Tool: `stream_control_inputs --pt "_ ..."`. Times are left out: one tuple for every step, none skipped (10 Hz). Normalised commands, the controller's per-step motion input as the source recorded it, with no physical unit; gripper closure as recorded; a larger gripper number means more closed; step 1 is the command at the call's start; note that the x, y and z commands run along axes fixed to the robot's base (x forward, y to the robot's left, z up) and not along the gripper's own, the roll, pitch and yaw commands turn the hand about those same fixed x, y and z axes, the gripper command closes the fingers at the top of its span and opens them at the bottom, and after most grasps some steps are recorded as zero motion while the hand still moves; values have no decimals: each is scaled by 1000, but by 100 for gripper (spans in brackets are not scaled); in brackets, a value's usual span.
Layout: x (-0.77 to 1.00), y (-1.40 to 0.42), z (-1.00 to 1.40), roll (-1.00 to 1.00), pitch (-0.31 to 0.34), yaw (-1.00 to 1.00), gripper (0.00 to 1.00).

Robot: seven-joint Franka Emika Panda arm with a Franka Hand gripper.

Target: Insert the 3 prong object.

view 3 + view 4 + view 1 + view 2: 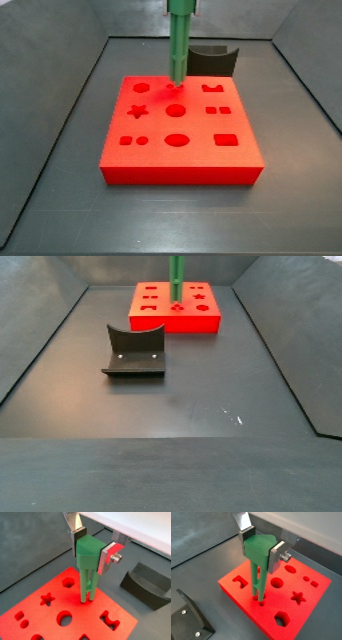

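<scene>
**Green bar held upright, tips at the red block's top**

We see the gripper [93, 548] above the red block [40, 614], its silver finger plates clamped on the wide upper end of the 3 prong object [87, 572]; in both wrist views the dark pads press flat against the green plastic, so the jaws are closed on it. In the wrist views the bar [258, 577] hangs straight down and its lower prongs reach the block's top face [284, 607], at a small cutout among the other shaped holes. How deep the tips sit we cannot tell.

In a side view the green bar [177, 45] stands upright over the far half of the red block [181, 160], which lies near the floor's middle. The fixture [211, 58] stands just behind the block there; in the other side view [135, 351] it sits apart from the block [175, 318], nearer the floor's middle. The gripper itself is out of frame in one side view
</scene>
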Motion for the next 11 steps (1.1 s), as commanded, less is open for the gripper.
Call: stream_control_inputs --pt "-211 -9 -157 204 -37 169 100" --pt "0 -54 -131 126 -34 94 100" --pt "0 -60 -111 20 -59 89 100" --pt "137 -40 -89 0 -61 157 100" --pt "74 0 -134 0 -60 143 100" --pt "3 0 -140 0 -53 151 100" --pt "31 0 -111 0 -41 137 100" --pt "0 0 -109 6 -36 129 100" --pt "86 0 -40 0 -16 137 100" --pt "183 0 -23 0 -14 157 100" --pt "177 0 -40 0 -6 143 100"
